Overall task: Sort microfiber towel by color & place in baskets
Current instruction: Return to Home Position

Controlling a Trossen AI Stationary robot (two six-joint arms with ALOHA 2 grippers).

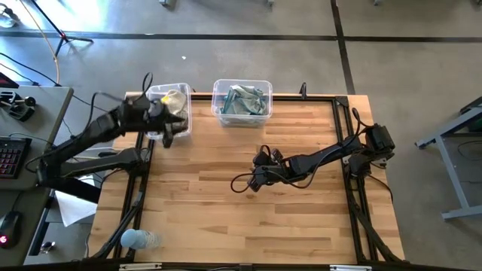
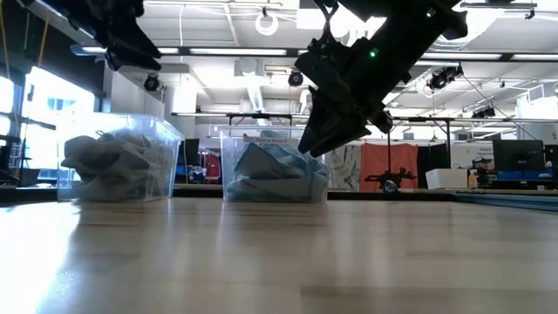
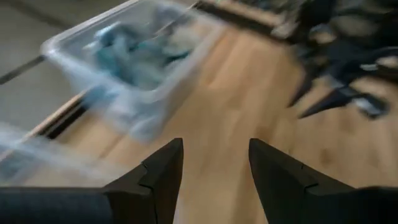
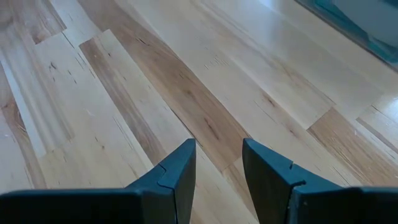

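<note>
Since both arms hang empty, the sorting looks finished to me. On the left, the left gripper point(image 3: 216, 144) hovers over the near edge of the left basket point(image 2: 170, 157), fingers apart and holding nothing; the beige-grey towels point(image 2: 109, 161) lie heaped inside it. Just to its right, the right basket point(image 2: 231, 148) holds the teal-blue towels point(image 2: 270, 170) in a crumpled pile. Nearer and farther right, the right gripper point(image 4: 217, 144) hangs above the table point(image 1: 226, 218), fingers likewise apart. If one needed moving, these cloths look light and limp: I'd pinch a raised fold atop the heap.
</note>
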